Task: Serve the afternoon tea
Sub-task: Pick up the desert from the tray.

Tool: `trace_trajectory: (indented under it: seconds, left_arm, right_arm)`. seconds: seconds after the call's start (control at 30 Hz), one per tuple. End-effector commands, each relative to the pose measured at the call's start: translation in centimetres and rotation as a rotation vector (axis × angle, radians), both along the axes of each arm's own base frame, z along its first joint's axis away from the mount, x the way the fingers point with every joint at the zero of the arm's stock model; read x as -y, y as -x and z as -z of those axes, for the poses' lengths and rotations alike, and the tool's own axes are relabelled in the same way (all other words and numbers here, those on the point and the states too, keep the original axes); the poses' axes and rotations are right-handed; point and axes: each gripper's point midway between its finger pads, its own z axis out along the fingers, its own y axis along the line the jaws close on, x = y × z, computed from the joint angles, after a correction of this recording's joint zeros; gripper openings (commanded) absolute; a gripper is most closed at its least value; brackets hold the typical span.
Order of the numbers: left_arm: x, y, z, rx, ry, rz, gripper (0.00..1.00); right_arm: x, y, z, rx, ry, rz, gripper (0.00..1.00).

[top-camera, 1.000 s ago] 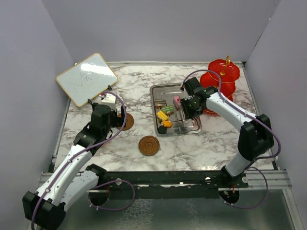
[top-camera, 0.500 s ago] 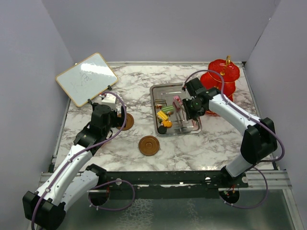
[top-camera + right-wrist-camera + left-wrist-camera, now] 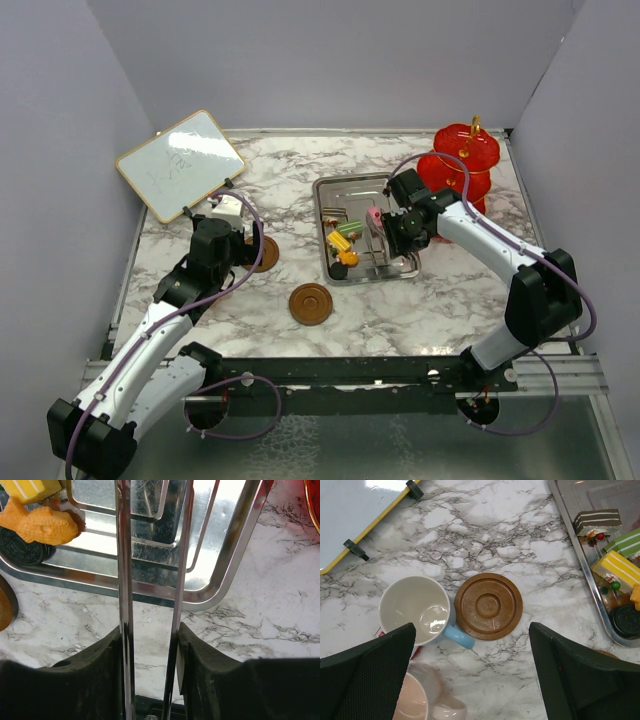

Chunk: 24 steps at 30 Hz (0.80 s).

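Currently the right gripper is clamped on steel tongs, its pads pressing both blades part-way along. The blade tips run out of the top of the wrist view.

From above, the pink cake piece sits at the far end of the tongs, over the middle of the steel tray. We cannot tell whether the tips pinch it or it rests in the tray. It looks like a small pink block, detail too fine to read.

Our judgement is that the piece is light and probably smooth-sided, and the polished blades are slick. We would take it across its two broad flat sides, low on the body, with a modest squeeze.

The red three-tier stand is just right of the tray.

The left gripper is spread wide and holding nothing, above the blue-handled cup. That cup is just beside a brown saucer.
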Motion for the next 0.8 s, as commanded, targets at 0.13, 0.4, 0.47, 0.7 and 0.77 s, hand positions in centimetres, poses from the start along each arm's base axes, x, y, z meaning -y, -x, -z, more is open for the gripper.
trace_trajectory:
  seconds: [0.13, 0.4, 0.47, 0.7, 0.77]
  left_arm:
    - [0.2, -0.3, -1.7, 0.032, 0.018, 0.010, 0.99]
    - [0.3, -0.3, -1.7, 0.032, 0.019, 0.013, 0.99]
    - [0.3, -0.3, -1.7, 0.032, 0.019, 0.013, 0.99]
    - [0.3, -0.3, -1.6, 0.031, 0.018, 0.013, 0.99]
    - [0.2, -0.3, -1.7, 0.034, 0.018, 0.011, 0.99]
  right_arm:
    - [-0.4, -0.8, -1.2, 0.050, -0.027, 0.007, 0.38]
    - [-0.2, -0.8, -3.2, 0.104, -0.050, 0.018, 0.26]
    - [-0.2, -0.9, -4.3, 0.130, -0.061, 0.025, 0.25]
    - [1.0, -1.1, -9.4, 0.266, -0.079, 0.077, 0.24]
    - [1.5, -1.1, -10.6, 0.301, -0.076, 0.093, 0.24]
